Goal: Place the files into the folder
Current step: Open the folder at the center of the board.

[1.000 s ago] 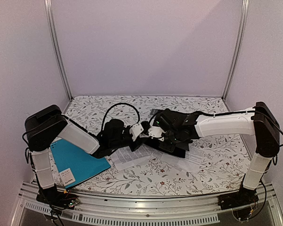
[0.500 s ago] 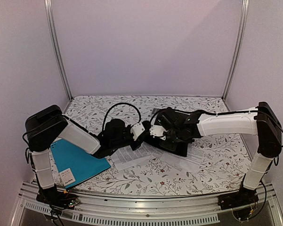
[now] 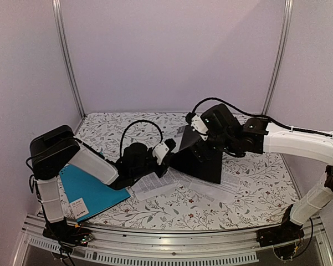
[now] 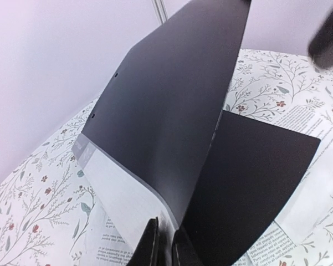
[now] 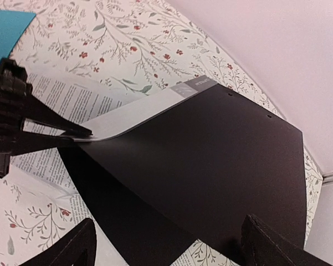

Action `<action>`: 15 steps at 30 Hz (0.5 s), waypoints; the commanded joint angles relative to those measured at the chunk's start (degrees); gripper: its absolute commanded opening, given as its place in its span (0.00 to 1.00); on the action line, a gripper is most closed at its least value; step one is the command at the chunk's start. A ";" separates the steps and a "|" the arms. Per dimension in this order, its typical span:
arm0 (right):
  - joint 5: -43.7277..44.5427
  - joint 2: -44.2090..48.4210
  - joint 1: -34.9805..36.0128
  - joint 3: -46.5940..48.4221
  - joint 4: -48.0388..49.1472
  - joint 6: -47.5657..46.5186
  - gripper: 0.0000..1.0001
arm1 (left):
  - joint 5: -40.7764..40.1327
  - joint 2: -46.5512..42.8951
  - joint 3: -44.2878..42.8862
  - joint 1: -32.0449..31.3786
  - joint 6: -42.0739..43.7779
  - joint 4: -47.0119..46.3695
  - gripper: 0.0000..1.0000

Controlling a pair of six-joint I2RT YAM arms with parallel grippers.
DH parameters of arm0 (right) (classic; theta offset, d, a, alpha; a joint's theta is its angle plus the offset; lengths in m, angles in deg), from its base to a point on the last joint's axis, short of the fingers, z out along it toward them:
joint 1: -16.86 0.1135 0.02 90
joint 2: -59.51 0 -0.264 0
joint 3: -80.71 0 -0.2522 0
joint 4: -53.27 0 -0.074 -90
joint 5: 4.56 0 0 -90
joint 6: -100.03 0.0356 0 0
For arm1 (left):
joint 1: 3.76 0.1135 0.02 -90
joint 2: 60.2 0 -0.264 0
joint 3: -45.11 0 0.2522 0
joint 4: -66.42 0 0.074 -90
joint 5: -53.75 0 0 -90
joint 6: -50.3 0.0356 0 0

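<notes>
Left wrist view shows my left gripper (image 4: 166, 247) pinched shut on the folder (image 4: 172, 105) cover, holding it raised, my right gripper (image 5: 172, 246) gaping empty at its 2 o'clock, and the files (image 3: 155, 184) lying outside at 8 o'clock, none inserted yet.

Pale lilac walls (image 3: 172, 55) enclose a floral-patterned tabletop (image 3: 255, 194) between two metal posts (image 3: 66, 61).
</notes>
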 commanded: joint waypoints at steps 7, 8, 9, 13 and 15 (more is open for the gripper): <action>7.58 12.19 -1.55 -1.60 -1.82 19.22 0.99 | -10.89 -4.29 4.41 1.01 -20.74 -4.26 0.00; 8.10 12.10 -1.71 -1.67 -1.82 19.50 0.99 | -11.85 -4.52 5.38 1.34 -23.77 -6.13 0.00; 8.18 12.00 -1.87 -1.70 -1.81 19.85 0.99 | -12.86 -4.71 6.22 1.62 -26.89 -7.60 0.00; 7.84 10.15 -2.34 -1.59 -1.83 20.54 0.99 | -17.25 -5.82 8.98 1.89 -37.51 -10.67 0.00; 7.56 9.21 -2.39 -1.54 -1.80 20.87 0.99 | -19.21 -6.71 10.06 1.89 -42.57 -10.27 0.00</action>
